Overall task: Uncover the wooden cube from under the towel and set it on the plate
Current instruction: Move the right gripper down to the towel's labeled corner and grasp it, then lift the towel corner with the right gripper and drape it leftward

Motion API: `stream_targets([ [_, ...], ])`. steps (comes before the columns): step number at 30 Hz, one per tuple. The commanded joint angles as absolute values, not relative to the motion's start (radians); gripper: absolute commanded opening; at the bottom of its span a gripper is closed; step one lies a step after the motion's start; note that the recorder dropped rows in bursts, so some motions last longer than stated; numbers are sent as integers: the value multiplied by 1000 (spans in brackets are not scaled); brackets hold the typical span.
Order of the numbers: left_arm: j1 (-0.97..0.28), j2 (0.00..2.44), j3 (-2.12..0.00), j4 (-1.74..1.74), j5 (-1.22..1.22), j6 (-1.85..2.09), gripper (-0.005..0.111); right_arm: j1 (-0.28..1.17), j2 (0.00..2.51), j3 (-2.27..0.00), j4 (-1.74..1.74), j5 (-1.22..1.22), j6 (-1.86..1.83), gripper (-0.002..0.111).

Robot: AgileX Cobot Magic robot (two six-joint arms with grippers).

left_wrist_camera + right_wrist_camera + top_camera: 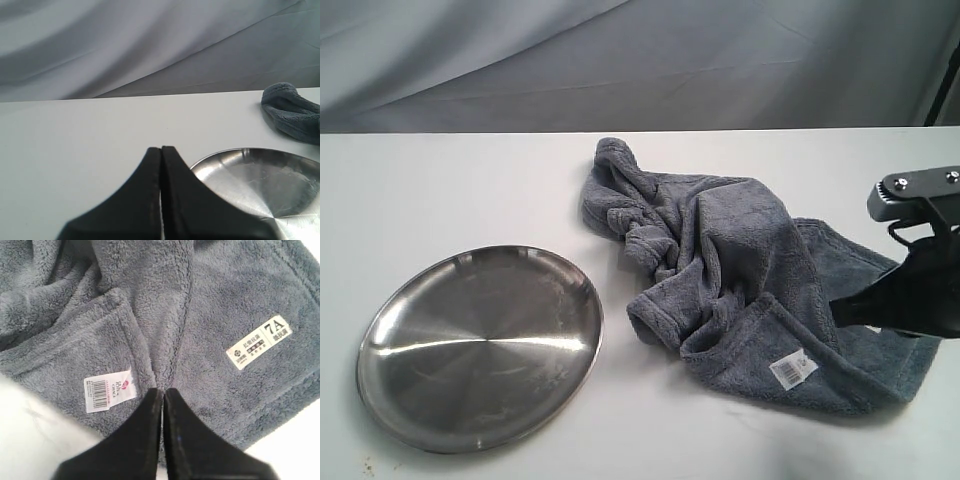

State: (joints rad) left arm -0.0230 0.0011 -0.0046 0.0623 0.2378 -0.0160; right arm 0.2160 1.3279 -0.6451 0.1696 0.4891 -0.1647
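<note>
The right gripper [162, 390] is clenched over the right hem of the towel [740, 250]; a pinch cannot be confirmed. The wooden cube is hidden, presumably beneath. Cloth should be drawn away from the lower-left plate [480, 345].

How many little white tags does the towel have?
2. The tag with pink print lies beside the tip of the right gripper; the tag marked 7A sits farther across the towel. More could hide in the folds.

Noted "7A" on white label [258, 341] of towel [225, 295]; adjacent Chinese print and barcode label [110, 389] illegible.
</note>
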Motion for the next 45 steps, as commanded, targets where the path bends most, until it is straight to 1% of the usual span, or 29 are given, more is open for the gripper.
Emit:
stream_targets([
  [1, -27, 0, 0, 64, 228, -21, 0, 210, 1328, -721, 105, 573, -176, 17],
  [5, -27, 0, 0, 64, 228, -21, 0, 210, 1389, -730, 105, 620, -176, 38],
  [9, -27, 0, 0, 64, 228, -21, 0, 210, 1480, -730, 105, 637, -176, 55],
  [11, -27, 0, 0, 64, 228, -21, 0, 210, 1521, -730, 105, 625, -176, 62],
  [14, -27, 0, 0, 64, 228, -21, 0, 210, 1571, -730, 105, 609, -176, 66],
  [19, -27, 0, 0, 64, 228, -21, 0, 210, 1646, -730, 121, 585, -176, 66],
  [22, -27, 0, 0, 64, 228, -21, 0, 210, 1671, -730, 139, 567, -176, 63],
  [25, -27, 0, 0, 64, 228, -21, 0, 210, 1686, -730, 142, 561, -176, 54],
  [28, -27, 0, 0, 64, 228, -21, 0, 210, 1691, -730, 142, 561, -176, 39],
  [33, -27, 0, 0, 64, 228, -21, 0, 210, 1691, -730, 164, 571, -186, 4],
  [34, -27, 0, 0, 64, 228, -21, 0, 210, 1691, -730, 164, 578, -191, 0],
  [39, -27, 0, 0, 64, 228, -21, 0, 210, 1676, -730, 172, 605, -202, 0],
  [45, -27, 0, 0, 64, 228, -21, 0, 210, 1547, -782, 176, 656, -202, 0],
])
